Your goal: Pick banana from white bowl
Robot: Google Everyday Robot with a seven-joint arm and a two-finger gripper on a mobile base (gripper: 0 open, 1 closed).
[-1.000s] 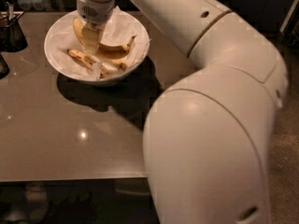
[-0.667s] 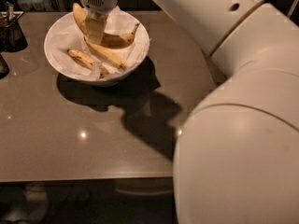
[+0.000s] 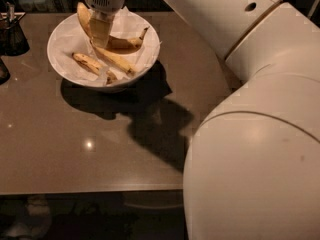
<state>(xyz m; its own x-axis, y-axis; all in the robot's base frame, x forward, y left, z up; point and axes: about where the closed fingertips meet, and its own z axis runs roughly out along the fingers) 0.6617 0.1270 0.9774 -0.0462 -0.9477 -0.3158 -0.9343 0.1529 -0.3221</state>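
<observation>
The white bowl [image 3: 55, 60] stands at the table's back left, lined with crumpled white paper. My gripper [image 3: 100, 37] reaches down from the top edge over the bowl's middle and is shut on the banana [image 3: 125, 44], a speckled yellow cluster, where its fruits join. One fruit sticks up to the left of the fingers and two fan out to the right and down. A further speckled banana [image 3: 90, 64] lies on the paper at the bowl's front left; I cannot tell whether it is joined to the cluster.
A dark container [image 3: 13, 34] with utensils stands at the far left and another dark object [image 3: 2, 70] is at the left edge. The brown table [image 3: 90, 149] ends at a front edge low in view. My arm's white body [image 3: 250, 134] fills the right side.
My arm's body has swung right. The gripper has lifted the cluster a little, so one fruit now rises past the bowl's back rim.
</observation>
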